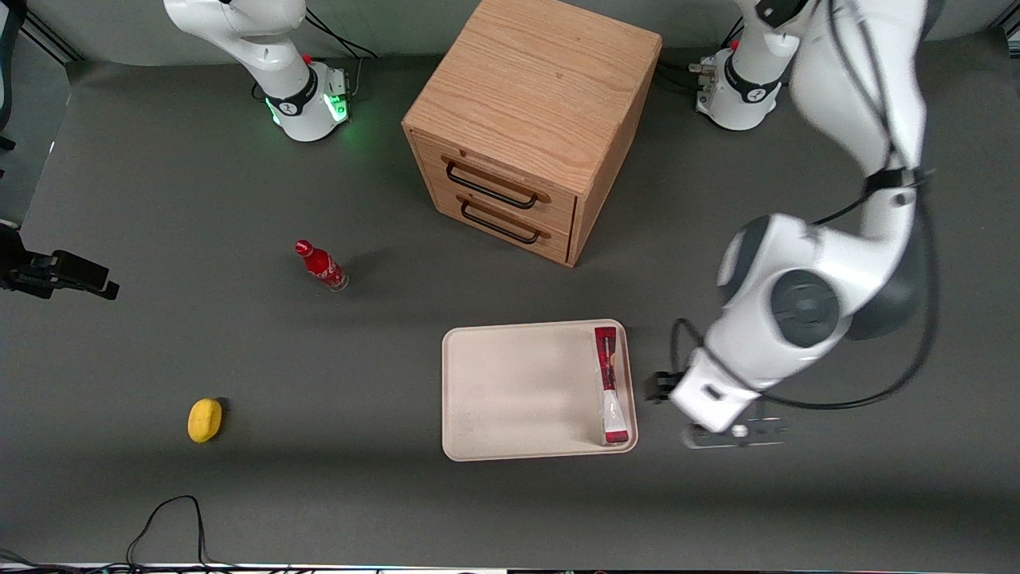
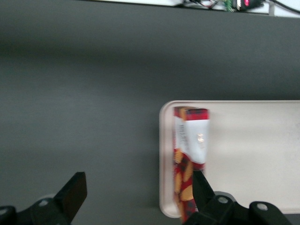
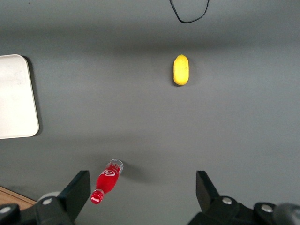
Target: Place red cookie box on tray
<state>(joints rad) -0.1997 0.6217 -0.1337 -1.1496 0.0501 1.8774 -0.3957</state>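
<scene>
The red cookie box (image 1: 611,385) stands on its long edge in the cream-white tray (image 1: 510,391), along the rim nearest the working arm's end. My left gripper (image 1: 733,434) hangs just outside that rim, above the table, beside the rim's middle. In the left wrist view the gripper (image 2: 138,192) is open and empty. One finger (image 2: 200,187) is over the box's end (image 2: 190,154) and the other finger (image 2: 74,193) is over bare table. The tray's floor (image 2: 253,154) beside the box is bare.
A wooden two-drawer cabinet (image 1: 526,127) stands farther from the front camera than the tray. A small red bottle (image 1: 321,265) and a yellow object (image 1: 205,419) lie toward the parked arm's end. A black cable (image 1: 167,518) loops at the near table edge.
</scene>
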